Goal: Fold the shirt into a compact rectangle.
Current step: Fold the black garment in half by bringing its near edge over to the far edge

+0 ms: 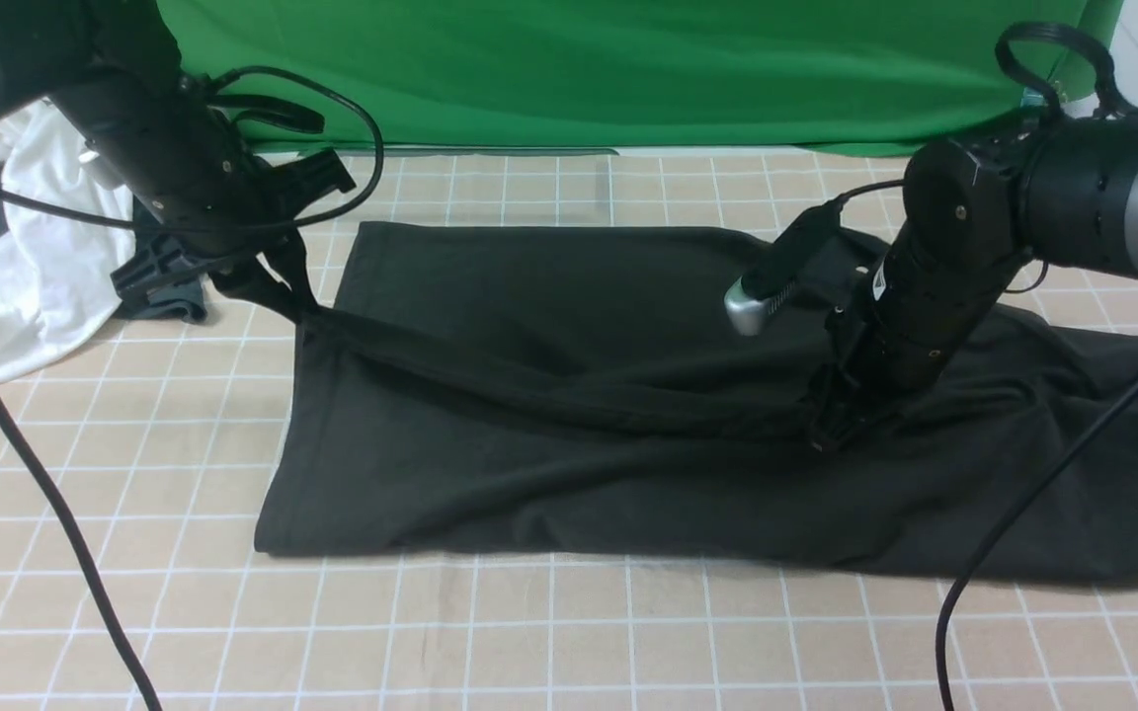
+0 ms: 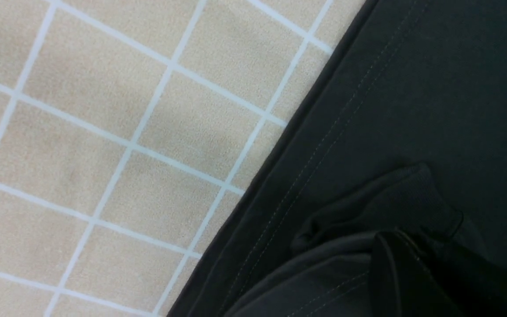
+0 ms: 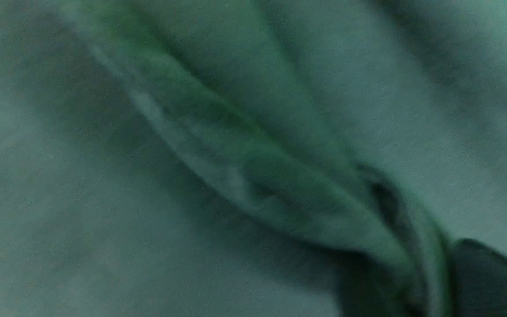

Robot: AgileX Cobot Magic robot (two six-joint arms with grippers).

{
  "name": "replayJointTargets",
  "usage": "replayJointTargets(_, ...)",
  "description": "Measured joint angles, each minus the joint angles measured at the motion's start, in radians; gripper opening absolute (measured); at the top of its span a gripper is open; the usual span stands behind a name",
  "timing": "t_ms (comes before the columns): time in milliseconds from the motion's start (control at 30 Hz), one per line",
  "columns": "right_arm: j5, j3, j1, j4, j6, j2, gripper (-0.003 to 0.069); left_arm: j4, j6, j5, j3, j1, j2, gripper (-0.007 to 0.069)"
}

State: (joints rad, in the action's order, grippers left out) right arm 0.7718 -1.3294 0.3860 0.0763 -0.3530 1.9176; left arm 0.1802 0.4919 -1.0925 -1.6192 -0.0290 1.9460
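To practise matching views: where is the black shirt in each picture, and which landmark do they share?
Front view: shirt spread across the middle.
Left wrist view: shirt's stitched hem fills about half.
Right wrist view: blurred shirt fabric fills everything.
Landmark: beige grid cover, front and left wrist views only.
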Motion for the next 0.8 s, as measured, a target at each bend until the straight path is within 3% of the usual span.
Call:
replayJointTargets(67, -0.021, 0.000, 0.000, 0.013, 0.009, 0.001, 0.0141, 0.004, 0.000, 0.004, 0.000, 0.000, 0.000, 0.0014)
replayJointTargets(133, -0.030, -0.011, 0.000, 0.026, 0.008, 0.001, 0.0084, 0.019, 0.000, 0.017, -0.002, 0.000, 0.000, 0.0014)
replayJointTargets(533, -0.066, -0.226, -0.066, 0.041, 0.009, 0.004, 0.0083, 0.026, 0.073, 0.068, -0.161, 0.000, 0.001, 0.0014)
replayJointTargets(800, -0.183, -0.259, -0.094, 0.034, 0.006, 0.040, 0.0083, 0.026, 0.109, 0.143, -0.222, 0.019, 0.055, 0.0014)
